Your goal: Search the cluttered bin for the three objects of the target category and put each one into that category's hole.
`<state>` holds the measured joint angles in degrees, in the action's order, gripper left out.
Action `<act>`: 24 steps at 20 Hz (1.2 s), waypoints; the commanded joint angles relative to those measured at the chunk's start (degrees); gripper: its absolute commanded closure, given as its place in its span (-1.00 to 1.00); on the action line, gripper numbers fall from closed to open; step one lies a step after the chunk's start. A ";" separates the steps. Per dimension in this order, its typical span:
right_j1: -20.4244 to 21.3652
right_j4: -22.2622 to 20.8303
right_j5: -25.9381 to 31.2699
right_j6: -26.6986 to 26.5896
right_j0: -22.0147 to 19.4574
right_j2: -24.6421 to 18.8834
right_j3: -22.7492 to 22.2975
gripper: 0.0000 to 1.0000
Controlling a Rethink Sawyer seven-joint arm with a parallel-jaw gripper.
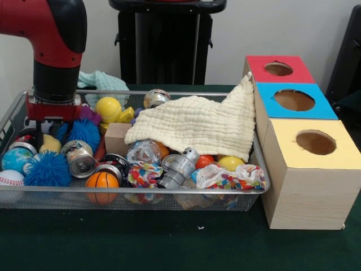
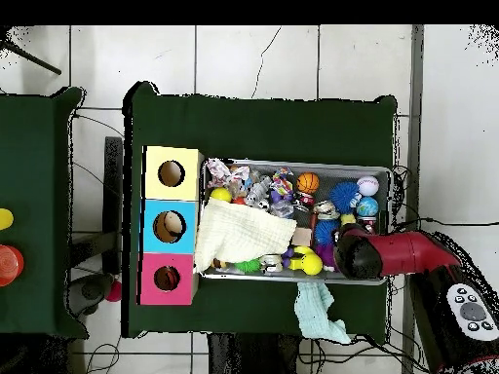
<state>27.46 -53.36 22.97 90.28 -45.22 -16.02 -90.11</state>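
The wire mesh bin (image 1: pixel 141 191) lies across the table, full of mixed toys; it also shows in the overhead view (image 2: pixel 392 185). My gripper (image 1: pixel 52 119) is lowered into the bin's left end in the front view, among blue spiky balls (image 1: pixel 48 168) and a small tin (image 1: pixel 80 159). In the overhead view my gripper (image 2: pixel 343 249) is at the bin's right end. Clutter hides its tips. A yellow plush animal toy shows, partly hidden. The red-surrounded hole (image 1: pixel 278 69) is on the farthest wooden box and shows in the overhead view too (image 2: pixel 167 279).
A cream cloth (image 1: pixel 197 124) drapes over the bin's right half toward the boxes. The blue-surrounded hole (image 1: pixel 294 100) and the yellow-surrounded hole (image 1: pixel 315 141) lie nearer the camera. A teal cloth (image 1: pixel 101 80) lies behind the bin. A toy basketball (image 1: pixel 102 180) and a baseball (image 1: pixel 10 179) sit at the front rim.
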 commanded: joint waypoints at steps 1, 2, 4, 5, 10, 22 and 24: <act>-5.08 -1.01 2.25 -1.06 -0.53 1.14 2.44 1.00; -5.07 -0.63 1.13 0.41 -0.70 1.22 2.27 1.00; -4.39 -0.41 0.27 0.35 -1.03 0.62 1.63 1.00; -3.53 -1.21 0.30 -1.64 -0.82 -0.03 1.25 1.00; -0.26 -0.21 3.78 -5.15 -0.27 -0.99 -0.40 1.00; 14.60 22.84 23.20 -11.49 -7.61 -13.64 -9.76 1.00; 15.63 26.43 26.10 -11.13 -8.35 -15.49 -10.11 1.00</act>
<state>37.23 -35.44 37.30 90.28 -51.49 -22.29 -95.47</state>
